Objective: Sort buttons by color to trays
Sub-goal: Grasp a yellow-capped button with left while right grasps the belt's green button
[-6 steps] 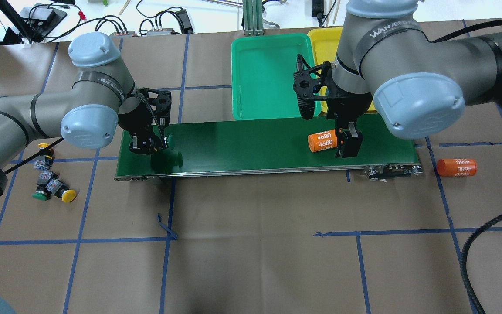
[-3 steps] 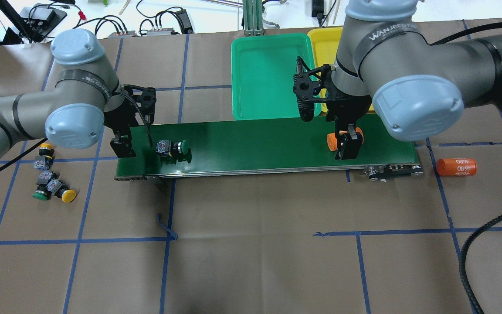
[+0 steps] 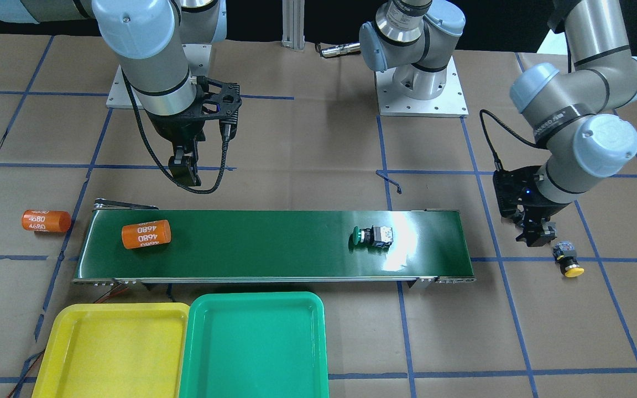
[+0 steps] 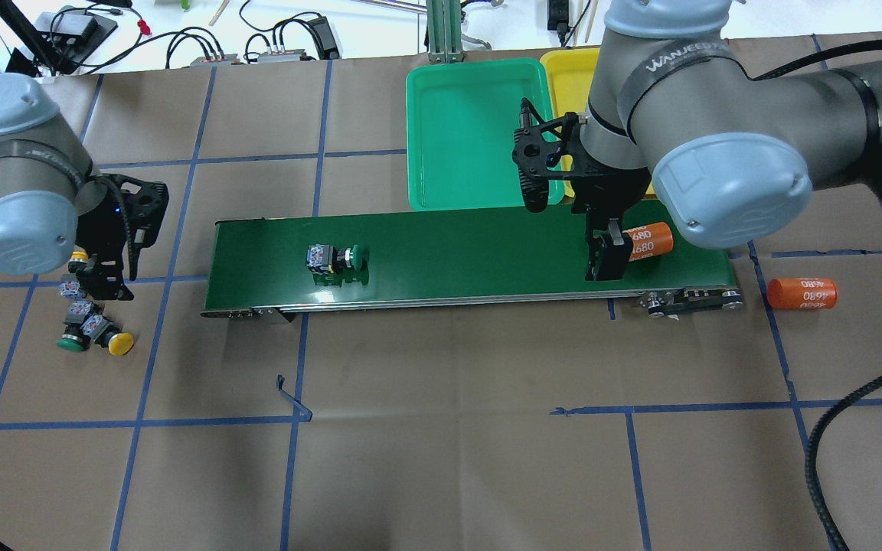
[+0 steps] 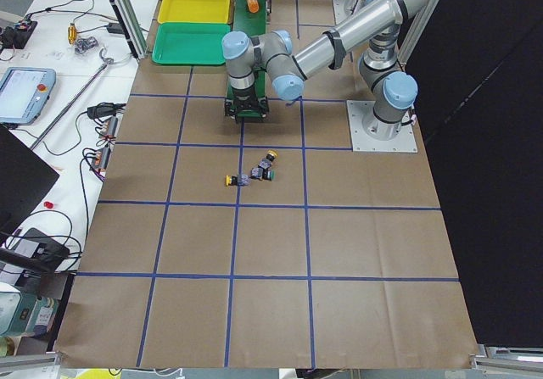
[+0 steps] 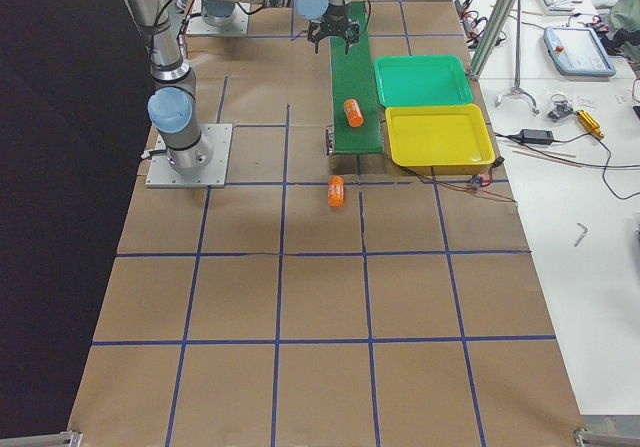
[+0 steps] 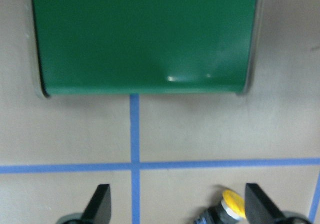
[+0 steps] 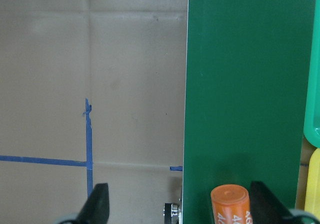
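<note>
My left claw [image 7: 177, 206] hangs spread and empty off the belt's end, at the left of the overhead view. A yellow-capped button [image 7: 231, 205] shows at the wrist view's lower right, close by one finger. The green-capped button [image 4: 338, 259] lies centre-left on the conveyor belt [image 4: 472, 249], well apart from that claw. Two more buttons [image 4: 96, 337] sit at the overhead's lower left. My right claw [image 8: 180, 209], also spread and gripping nothing, is over the belt's right end beside an orange cylinder [image 8: 230, 204]. The green tray [image 4: 418, 138] and yellow tray [image 4: 560, 69] lie top centre.

Bright, even light; glare on the belt [image 3: 274, 246] (left wrist view blurred).
</note>
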You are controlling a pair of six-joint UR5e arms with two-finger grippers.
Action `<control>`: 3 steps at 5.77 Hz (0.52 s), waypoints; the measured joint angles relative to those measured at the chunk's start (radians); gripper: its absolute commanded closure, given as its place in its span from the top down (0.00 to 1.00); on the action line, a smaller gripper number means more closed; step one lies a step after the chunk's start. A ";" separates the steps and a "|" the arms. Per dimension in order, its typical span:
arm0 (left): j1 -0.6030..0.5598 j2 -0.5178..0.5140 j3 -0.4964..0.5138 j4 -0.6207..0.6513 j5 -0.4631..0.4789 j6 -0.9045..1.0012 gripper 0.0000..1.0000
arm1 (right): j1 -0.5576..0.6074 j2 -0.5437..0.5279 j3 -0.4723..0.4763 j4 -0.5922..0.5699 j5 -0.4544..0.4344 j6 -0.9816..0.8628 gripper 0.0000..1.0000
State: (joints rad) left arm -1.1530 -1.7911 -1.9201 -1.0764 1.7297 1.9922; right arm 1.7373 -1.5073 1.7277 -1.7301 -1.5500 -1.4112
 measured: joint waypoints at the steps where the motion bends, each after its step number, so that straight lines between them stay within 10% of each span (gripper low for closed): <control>1: 0.079 -0.005 -0.035 0.018 -0.001 0.106 0.97 | 0.016 0.015 -0.001 -0.024 0.002 0.026 1.00; 3: 0.155 -0.036 -0.099 0.068 -0.006 0.266 0.98 | 0.077 0.095 -0.009 -0.164 -0.002 0.054 1.00</control>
State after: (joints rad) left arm -0.9983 -1.8270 -2.0193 -1.0082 1.7239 2.2582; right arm 1.8144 -1.4126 1.7188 -1.8941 -1.5516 -1.3577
